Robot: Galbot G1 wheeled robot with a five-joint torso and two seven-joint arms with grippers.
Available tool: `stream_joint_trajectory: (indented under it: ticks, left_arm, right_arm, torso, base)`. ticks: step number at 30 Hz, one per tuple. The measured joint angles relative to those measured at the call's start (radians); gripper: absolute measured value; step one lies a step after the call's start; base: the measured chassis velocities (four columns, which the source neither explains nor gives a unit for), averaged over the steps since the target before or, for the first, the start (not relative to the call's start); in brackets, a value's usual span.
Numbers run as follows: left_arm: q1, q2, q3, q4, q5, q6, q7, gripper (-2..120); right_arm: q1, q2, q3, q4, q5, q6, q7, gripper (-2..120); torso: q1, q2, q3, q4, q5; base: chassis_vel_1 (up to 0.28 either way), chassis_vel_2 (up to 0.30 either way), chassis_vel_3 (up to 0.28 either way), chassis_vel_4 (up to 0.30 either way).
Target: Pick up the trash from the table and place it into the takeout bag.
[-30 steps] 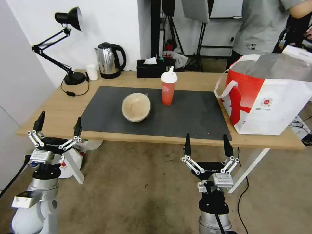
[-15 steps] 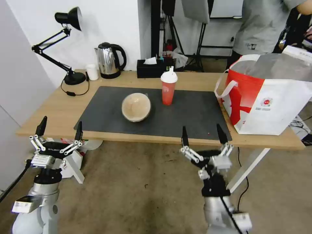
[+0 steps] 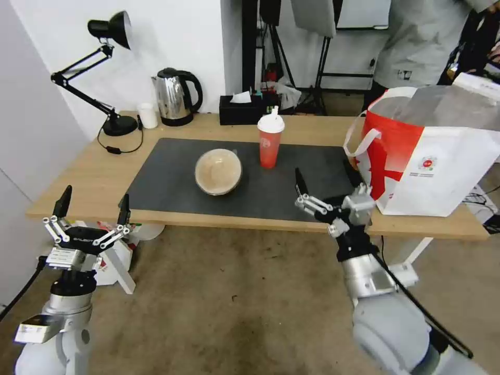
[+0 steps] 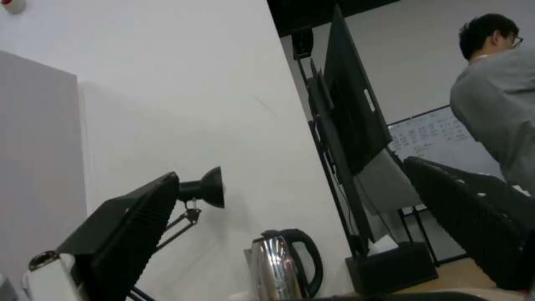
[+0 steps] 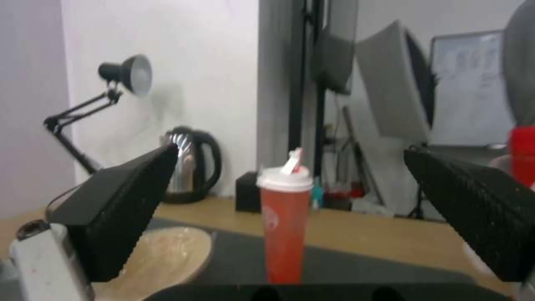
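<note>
On the dark mat (image 3: pixel 307 182) of the table (image 3: pixel 91 174) stand two pieces of trash: a round beige-filled bowl (image 3: pixel 218 171) and, behind it to the right, a red drink cup (image 3: pixel 270 141) with a white domed lid. The red-and-white takeout bag (image 3: pixel 432 156) stands open at the table's right end. My right gripper (image 3: pixel 325 182) hovers open over the table's front edge, pointing at the cup (image 5: pixel 285 225), with the bowl (image 5: pixel 167 259) beside it. My left gripper (image 3: pixel 94 200) stays open above table height, by the front left corner.
A steel kettle (image 3: pixel 174 96), a black tissue box (image 3: pixel 240 109), a small white cup (image 3: pixel 148 115) and a black desk lamp (image 3: pixel 112 31) line the back of the table. A person in grey stands behind the bag.
My right arm has swung forward, its gripper now over the front edge and aimed at the cup. The left gripper has barely shifted.
</note>
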Motion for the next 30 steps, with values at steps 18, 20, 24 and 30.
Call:
stream_joint_trajectory:
  ticks: [18,20,24,30]
  left_arm:
    - [0.0,0.0,-0.022,0.009,0.005,0.003,0.001,100]
    - [0.0,0.0,-0.023,0.01,0.006,0.003,0.001,100]
    - [-0.003,0.0,-0.024,0.013,0.006,0.003,0.001,100]
    - [-0.011,0.0,-0.013,0.023,0.019,0.004,0.001,100]
  right_arm:
    - [0.358,-0.077,-0.209,-0.147,0.277,-0.13,-0.008,100]
    - [0.375,-0.076,-0.223,-0.159,0.285,-0.136,-0.007,100]
    - [0.414,-0.072,-0.254,-0.194,0.295,-0.144,-0.007,100]
    - [0.475,-0.063,-0.295,-0.269,0.303,-0.15,-0.009,100]
  torso:
    - [0.0,0.0,0.0,0.0001,-0.0002]
    - [0.0,0.0,0.0,0.0002,-0.0002]
    - [0.0,0.0,0.0,0.0001,-0.0001]
    - [0.0,0.0,0.0,0.0,-0.0002]
  base:
    - [0.0,0.0,0.0,0.0]
    - [0.0,0.0,0.0,0.0]
    - [0.0,0.0,0.0,0.0]
    - [0.0,0.0,0.0,0.0]
